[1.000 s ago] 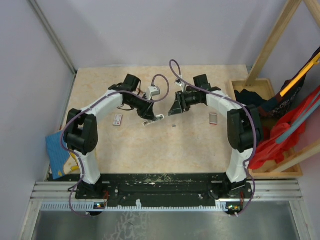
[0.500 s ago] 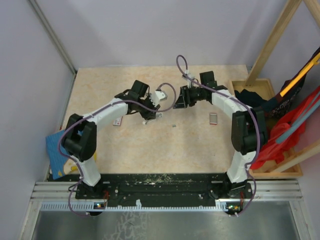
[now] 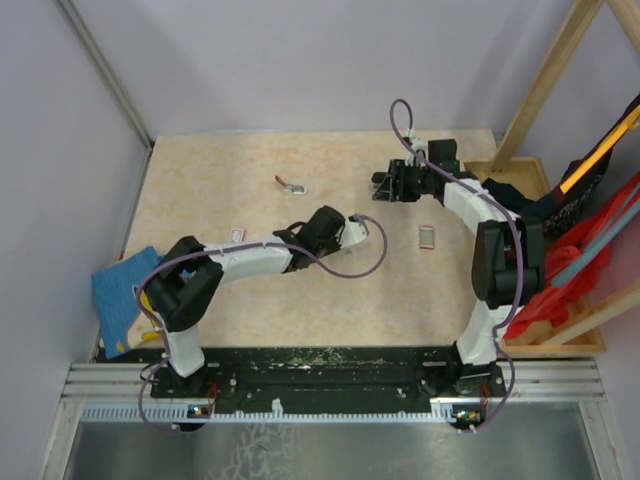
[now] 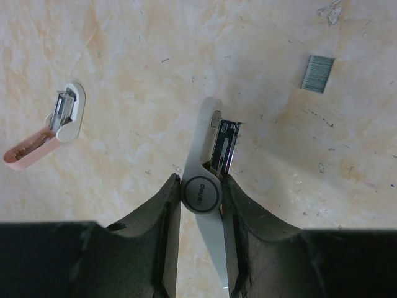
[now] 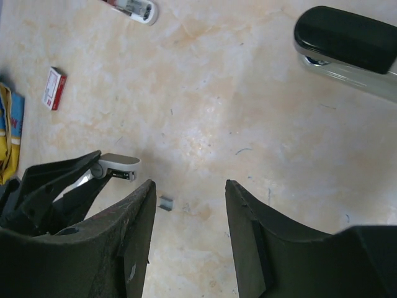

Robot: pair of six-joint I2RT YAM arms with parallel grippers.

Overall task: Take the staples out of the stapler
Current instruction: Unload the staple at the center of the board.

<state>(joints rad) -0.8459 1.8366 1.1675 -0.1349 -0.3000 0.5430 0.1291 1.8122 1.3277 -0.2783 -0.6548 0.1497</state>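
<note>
Within left tool (image 4: 200, 184), slim light grey stapler (image 4: 203, 136)

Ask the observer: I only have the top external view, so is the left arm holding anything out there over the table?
Observer: Yes. The left fingers are shut on the stapler, right at its round hinge.
Operator: Any staples out of it?
Observer: A strip of staples lies on the table, beyond the stapler's tip and not touching it.
Operator: And the right arm?
Observer: The right fingers are open with nothing between them.
</note>
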